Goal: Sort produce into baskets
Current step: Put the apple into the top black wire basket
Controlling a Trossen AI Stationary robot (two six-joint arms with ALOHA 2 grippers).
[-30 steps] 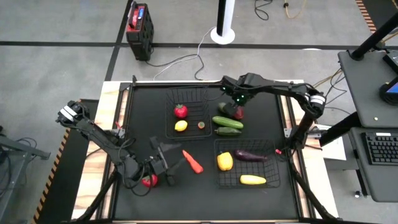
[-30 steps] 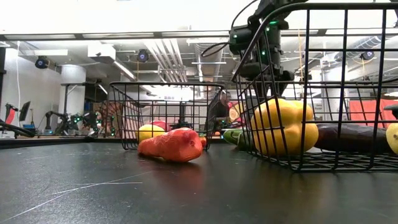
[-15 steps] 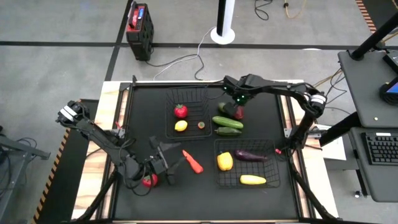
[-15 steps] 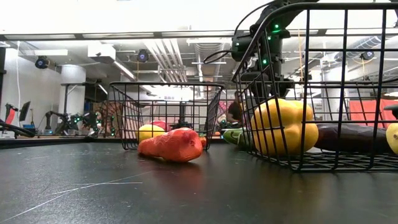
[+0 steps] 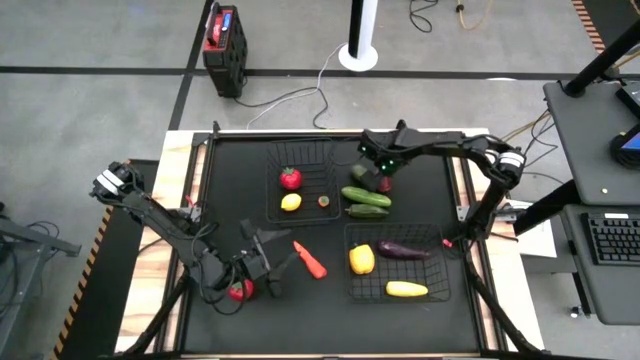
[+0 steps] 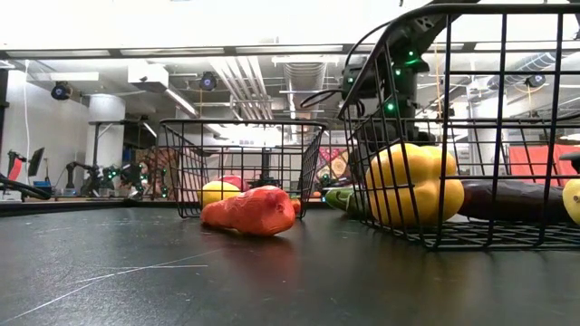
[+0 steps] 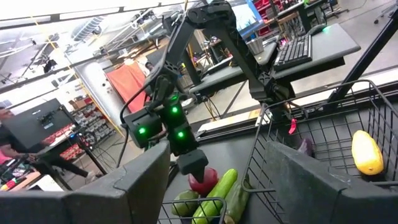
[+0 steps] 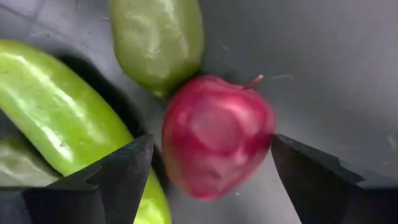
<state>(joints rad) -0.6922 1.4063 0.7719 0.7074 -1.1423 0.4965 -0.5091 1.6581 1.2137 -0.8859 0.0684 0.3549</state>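
Right gripper [image 5: 383, 176] lowered; fingers spread astride red apple [image 8: 217, 144] | high view partly shows apple | left gripper [image 5: 262, 262] part-open

Both arms are built of matte black links joined by rounded, bulky joint housings. The left arm [image 5: 165, 228] carries a white block with dark markings at its shoulder end, and the right arm [image 5: 470, 155] has a similar white, banded collar near its elbow. Thin black cables loop along the right arm's links, visible in the left wrist view. Small green indicator lights glow on the right arm's boxy black wrist housing [image 7: 163, 121]. Its dark, flat-faced wedge-shaped fingers [image 8: 121, 171] have plain, unmarked surfaces with sharp, angular edges.
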